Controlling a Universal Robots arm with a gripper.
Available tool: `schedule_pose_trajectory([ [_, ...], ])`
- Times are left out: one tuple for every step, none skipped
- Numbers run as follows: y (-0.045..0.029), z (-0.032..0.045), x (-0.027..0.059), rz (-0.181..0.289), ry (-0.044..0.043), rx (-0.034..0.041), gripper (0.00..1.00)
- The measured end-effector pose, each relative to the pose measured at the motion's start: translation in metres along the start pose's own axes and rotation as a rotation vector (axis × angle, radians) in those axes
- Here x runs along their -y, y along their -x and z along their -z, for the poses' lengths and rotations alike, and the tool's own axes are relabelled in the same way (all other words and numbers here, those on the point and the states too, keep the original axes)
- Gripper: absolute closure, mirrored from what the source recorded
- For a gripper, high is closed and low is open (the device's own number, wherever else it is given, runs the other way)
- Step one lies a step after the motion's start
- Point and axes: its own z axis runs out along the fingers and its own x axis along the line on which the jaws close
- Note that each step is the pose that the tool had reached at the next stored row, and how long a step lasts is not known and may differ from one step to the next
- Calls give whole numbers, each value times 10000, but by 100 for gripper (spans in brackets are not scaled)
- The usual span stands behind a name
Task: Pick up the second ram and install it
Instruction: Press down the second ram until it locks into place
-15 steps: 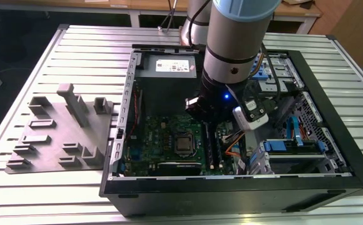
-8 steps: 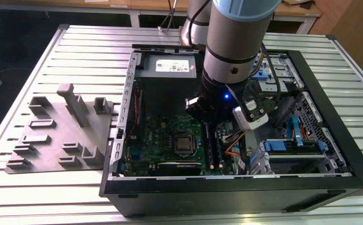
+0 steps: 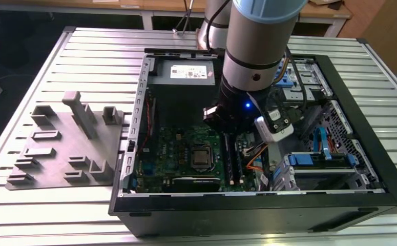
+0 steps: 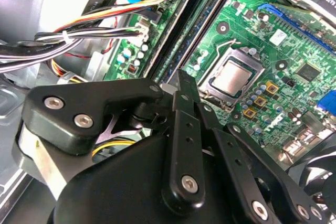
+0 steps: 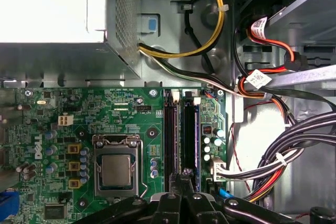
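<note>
My gripper (image 3: 227, 130) reaches down into the open computer case (image 3: 133, 154), over the green motherboard (image 5: 126, 119). Its black fingers are shut, tips together (image 5: 184, 174), right above two long black memory slots. The second ram (image 5: 188, 129), a thin dark blue stick, stands on edge in the slot farther from the processor, under the fingertips (image 4: 181, 85). I cannot tell whether the tips touch it. The neighbouring slot (image 5: 169, 129) looks dark; what it holds is unclear.
The silver processor socket (image 5: 115, 171) sits beside the slots. The power supply box (image 3: 184, 77) fills the case's far end. Bundled cables (image 5: 268, 166) and a drive cage with blue tabs (image 3: 321, 159) crowd the other side. A grey parts fixture (image 3: 68, 148) lies outside the case.
</note>
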Motion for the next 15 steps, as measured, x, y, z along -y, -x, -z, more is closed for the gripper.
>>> schedule_pose_trajectory([
  [-1, 2, -6, -1, -3, -1, 93],
  [-1, 1, -16, -1, -4, -1, 93],
  [-1, -1, -24, -1, -1, 0, 93],
  [-1, -5, -31, 0, 16, -1, 93],
  [-1, -9, -38, -1, 40, -1, 93],
  [-2, -13, -47, -3, 70, -3, 93],
  [-3, -18, -57, -4, 102, -3, 93],
  [-3, -23, -68, -6, 133, -4, 93],
  [-4, -28, -79, -7, 164, -5, 93],
  [-4, -33, -91, -8, 194, -6, 93],
  [-5, -38, -104, -8, 221, -7, 93],
  [-5, -42, -117, -9, 241, -7, 93],
  [-6, -47, -131, -9, 254, -8, 93],
  [-6, -51, -145, -10, 264, -8, 93],
  [-7, -55, -157, -10, 268, -8, 93],
])
